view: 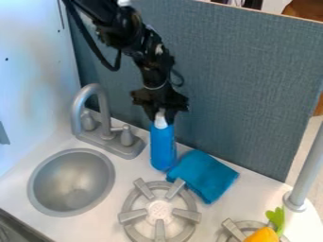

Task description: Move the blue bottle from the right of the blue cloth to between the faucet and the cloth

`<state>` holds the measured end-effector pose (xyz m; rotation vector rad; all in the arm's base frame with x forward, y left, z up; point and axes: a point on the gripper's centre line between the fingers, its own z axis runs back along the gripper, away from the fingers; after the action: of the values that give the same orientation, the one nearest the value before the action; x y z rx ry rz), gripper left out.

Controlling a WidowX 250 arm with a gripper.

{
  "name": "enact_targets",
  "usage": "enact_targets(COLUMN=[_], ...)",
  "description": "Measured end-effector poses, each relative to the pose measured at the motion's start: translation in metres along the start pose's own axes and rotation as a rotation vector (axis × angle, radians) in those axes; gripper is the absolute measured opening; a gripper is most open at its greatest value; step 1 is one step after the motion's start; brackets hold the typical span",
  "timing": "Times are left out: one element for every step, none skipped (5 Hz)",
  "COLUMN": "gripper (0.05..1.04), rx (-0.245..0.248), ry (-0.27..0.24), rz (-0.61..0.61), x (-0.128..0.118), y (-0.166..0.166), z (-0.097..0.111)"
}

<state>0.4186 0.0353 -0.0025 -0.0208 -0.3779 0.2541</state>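
Observation:
The black gripper [161, 114] hangs from the arm at the upper middle, pointing down, its fingers on either side of the white top of a blue bottle [163, 147]. The fingers are closed around that white nozzle. The bottle is upright behind the stove burner, to the right of the faucet. A folded teal cloth [205, 175] lies on the counter directly right of the bottle's lower part.
A round metal sink [71, 182] is at left with a grey faucet [95, 113] behind it. One burner [159, 212] lies in front; an orange carrot toy [262, 235] rests on another. A grey post [307, 170] stands right, and a blue-grey panel [233, 85] rises behind.

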Motion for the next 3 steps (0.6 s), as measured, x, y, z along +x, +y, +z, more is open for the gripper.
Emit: enact_targets(gripper=[0.472,0.516,0.827], rx=[-0.025,-0.031,-0.011], ry=[0.011,-0.005,-0.010], rz=[-0.006,0.012,-0.006], x=[-0.0017,0.0009,-0.0034], y=[0.0005,0.0036,0.0075], z=[-0.0052,-0.0050,-0.0078])
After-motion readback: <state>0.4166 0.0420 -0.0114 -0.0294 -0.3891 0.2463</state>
